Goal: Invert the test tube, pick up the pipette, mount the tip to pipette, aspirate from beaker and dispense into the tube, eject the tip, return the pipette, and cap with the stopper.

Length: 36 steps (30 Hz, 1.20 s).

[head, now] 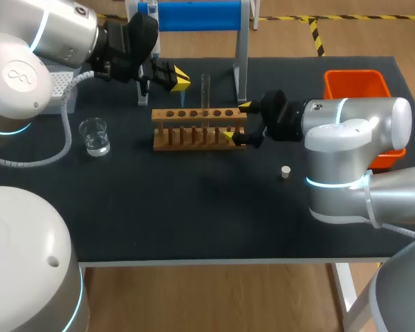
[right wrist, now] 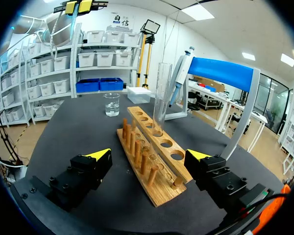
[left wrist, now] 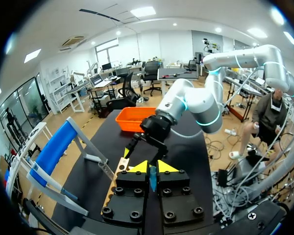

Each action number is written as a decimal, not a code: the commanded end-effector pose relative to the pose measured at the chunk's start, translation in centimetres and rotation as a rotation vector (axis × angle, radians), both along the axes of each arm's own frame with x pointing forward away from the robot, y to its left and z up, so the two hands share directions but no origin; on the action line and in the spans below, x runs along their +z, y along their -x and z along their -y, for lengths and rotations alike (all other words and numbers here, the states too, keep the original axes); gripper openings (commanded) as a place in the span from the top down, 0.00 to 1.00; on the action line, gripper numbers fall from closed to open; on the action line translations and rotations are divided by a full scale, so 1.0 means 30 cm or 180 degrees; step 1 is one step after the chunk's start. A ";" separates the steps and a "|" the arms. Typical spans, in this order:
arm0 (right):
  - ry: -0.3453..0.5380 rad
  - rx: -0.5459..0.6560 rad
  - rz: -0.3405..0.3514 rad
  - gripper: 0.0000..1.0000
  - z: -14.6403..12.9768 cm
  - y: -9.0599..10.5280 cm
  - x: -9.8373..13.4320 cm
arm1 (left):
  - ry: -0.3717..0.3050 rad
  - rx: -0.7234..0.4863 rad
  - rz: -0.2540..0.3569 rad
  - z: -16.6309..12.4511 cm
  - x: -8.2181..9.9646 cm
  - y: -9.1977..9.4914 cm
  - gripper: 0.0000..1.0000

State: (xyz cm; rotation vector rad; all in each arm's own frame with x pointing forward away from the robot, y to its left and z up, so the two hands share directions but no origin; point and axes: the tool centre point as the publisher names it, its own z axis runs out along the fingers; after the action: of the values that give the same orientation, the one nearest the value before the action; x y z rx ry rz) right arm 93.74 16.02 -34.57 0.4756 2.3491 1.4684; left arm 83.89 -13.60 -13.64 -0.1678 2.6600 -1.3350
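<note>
Test tube (head: 205,90) upright in rack (head: 199,128), mouth up, right gripper (head: 236,122) wide astride rack, left gripper (left wrist: 153,167) narrow.

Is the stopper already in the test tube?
No, the stopper lies on the table, apart from the test tube standing in the rack.

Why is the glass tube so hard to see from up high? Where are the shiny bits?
Head view: the test tube is clear glass over the dark table, so it almost disappears; the beaker shows by pale glints. Right wrist view: the test tube shows better against the bright room. Left wrist view: ceiling lights gleam on the right arm.
</note>
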 end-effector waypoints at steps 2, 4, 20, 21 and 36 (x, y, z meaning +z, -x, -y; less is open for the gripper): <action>-0.0008 0.0000 0.0008 0.00 0.001 0.001 -0.003 | -0.0010 -0.0007 -0.0010 -0.003 0.004 0.000 1.00; -0.0008 0.0000 0.0008 0.00 0.001 0.001 -0.003 | -0.0010 -0.0007 -0.0010 -0.003 0.004 0.000 1.00; -0.0008 0.0000 0.0008 0.00 0.001 0.001 -0.003 | 0.0024 0.0088 -0.0324 0.019 -0.011 0.007 1.00; -0.0008 0.0000 0.0008 0.00 0.001 0.001 -0.003 | 0.0024 0.0088 -0.0324 0.019 -0.011 0.007 1.00; -0.0283 0.0121 0.0119 0.00 0.105 0.040 0.090 | 0.0024 0.0088 -0.0324 0.019 -0.011 0.007 1.00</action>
State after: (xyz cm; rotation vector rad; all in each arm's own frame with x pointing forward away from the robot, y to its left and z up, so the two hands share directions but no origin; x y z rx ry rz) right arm 93.79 15.26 -32.74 0.4496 2.3097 1.5292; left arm 83.62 -14.21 -14.08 -0.2796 2.7192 -1.3676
